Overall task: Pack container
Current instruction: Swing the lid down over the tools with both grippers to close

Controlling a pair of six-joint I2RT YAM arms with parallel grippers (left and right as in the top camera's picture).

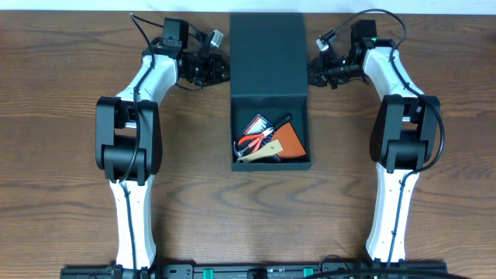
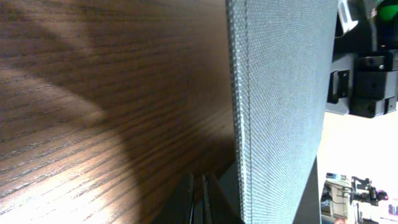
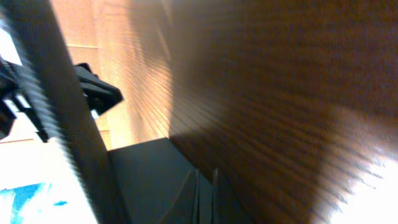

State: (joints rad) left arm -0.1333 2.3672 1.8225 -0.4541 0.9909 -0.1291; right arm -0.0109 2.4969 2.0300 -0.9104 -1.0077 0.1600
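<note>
Left gripper point(image 1: 215, 68) sits just beside the left edge of the container's open lid point(image 1: 267, 54), and from overhead its fingers look drawn close together, with nothing seen between them. Right gripper point(image 1: 318, 70) mirrors it at the lid's right edge, equally narrow. The dark teal container point(image 1: 270, 165) lies at mid-table point(image 1: 70, 62) between the two arms, its lid thrown back on the side of the box farthest from the arm bases. Inside the box are red-handled pliers point(image 1: 254, 141), an orange triangular piece point(image 1: 291, 139), a red-and-black card point(image 1: 256, 122) and a tan handle point(image 1: 260, 155), all crowded together.

Left wrist view: the left gripper point(image 2: 198, 202) shows as dark fingers at the bottom edge with only a thin slit between them — closed down, gripping nothing visible. Right beside them rises the container's woven grey-teal surface point(image 2: 280, 112); whether the fingers touch it I cannot tell. Beyond the container is dark hardware of the right arm point(image 2: 367, 87).

Right wrist view: blurred. The right gripper point(image 3: 205, 196) again shows fingers nearly together, next to a dark face of the container point(image 3: 149, 180) — contact unclear. Past the container, part of the left arm point(image 3: 99, 90) shows.
</note>
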